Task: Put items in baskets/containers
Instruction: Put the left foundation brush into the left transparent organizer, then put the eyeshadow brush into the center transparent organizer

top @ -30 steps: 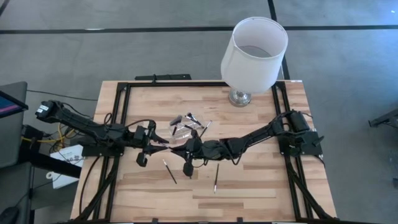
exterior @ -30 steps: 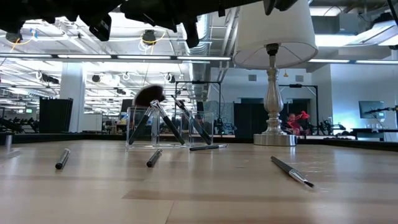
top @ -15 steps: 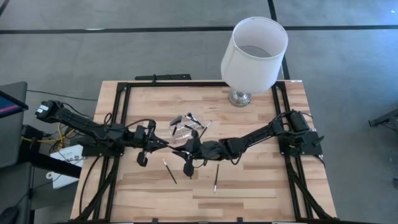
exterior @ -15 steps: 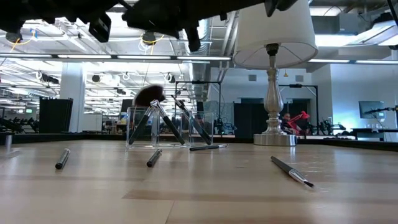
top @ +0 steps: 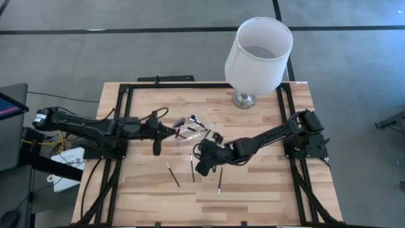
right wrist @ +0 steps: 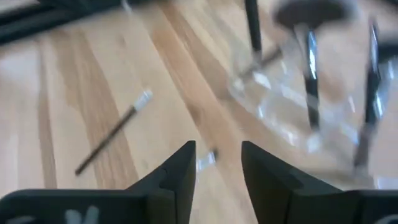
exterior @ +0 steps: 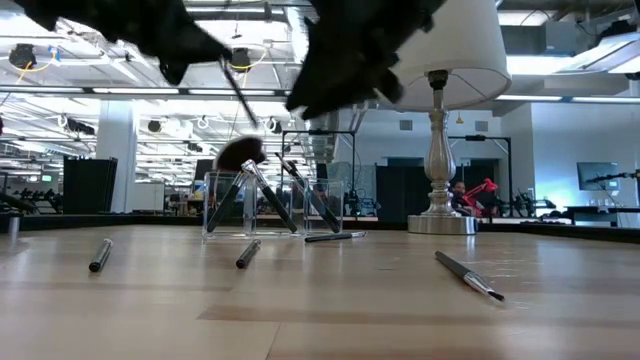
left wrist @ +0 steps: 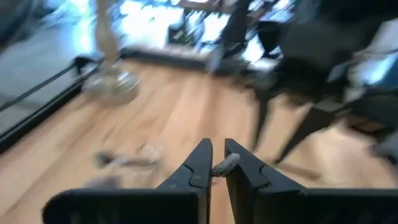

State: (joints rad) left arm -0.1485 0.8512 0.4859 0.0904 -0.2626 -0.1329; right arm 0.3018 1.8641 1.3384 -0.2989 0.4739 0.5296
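Brushes (exterior: 262, 195) lean crossed inside the clear cup (exterior: 222, 205), a fluffy head on top. The left gripper (left wrist: 214, 163) is clamped on 1 brush (left wrist: 225, 164), its tip poking between the fingers. The right gripper (right wrist: 216, 163) has fingers apart above a lying brush (right wrist: 113, 141), the cup just beyond. The low view shows 4 brushes loose on the table (exterior: 400, 310).

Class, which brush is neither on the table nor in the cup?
The brush pinched in the left hand, in the air; others lie flat or stand in the cup.

No readable text, label, brand or number anywhere.
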